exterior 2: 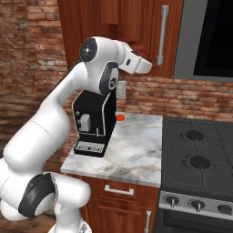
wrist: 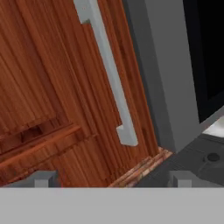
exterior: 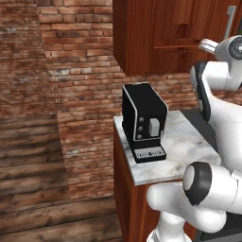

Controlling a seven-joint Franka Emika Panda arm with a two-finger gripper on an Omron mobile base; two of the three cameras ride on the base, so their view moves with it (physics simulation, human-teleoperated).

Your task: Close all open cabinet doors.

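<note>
Claw: raised in front of the wall cabinet; its two grey finger tips [wrist: 43, 178] stand well apart at the bottom of the hand view with nothing between them, so it is spread and holds nothing. In the right base view the hand's end [exterior 2: 144, 65] points toward the door's handle.
Cabinet door [wrist: 52, 78]: reddish-brown wood with a recessed panel, close before the hand camera. It sits on the wall above the counter, just left of the microwave [exterior 2: 205, 38]. From these pictures I cannot tell whether it is fully shut.
Handle [wrist: 107, 70]: long silver bar, running along the door's edge nearest the microwave; in the right base view it [exterior 2: 162, 34] stands upright, just right of the hand's end.
Arm [exterior 2: 59, 113]: white with dark joints, rising from the lower left of the right base view and bending up over the counter to the cabinet.
Coffee machine [exterior: 143, 122]: black box with a silver trim, upright on the counter below the cabinet.
Counter [exterior 2: 136, 154]: pale marble top over wooden drawer fronts.
Small red thing [exterior 2: 120, 117]: on the counter by the brick wall, behind the coffee machine; too small to identify.
Stove [exterior 2: 200, 154]: dark, with burners and knobs, touching the counter's right end.
Wall [exterior: 75, 71]: red brick.
</note>
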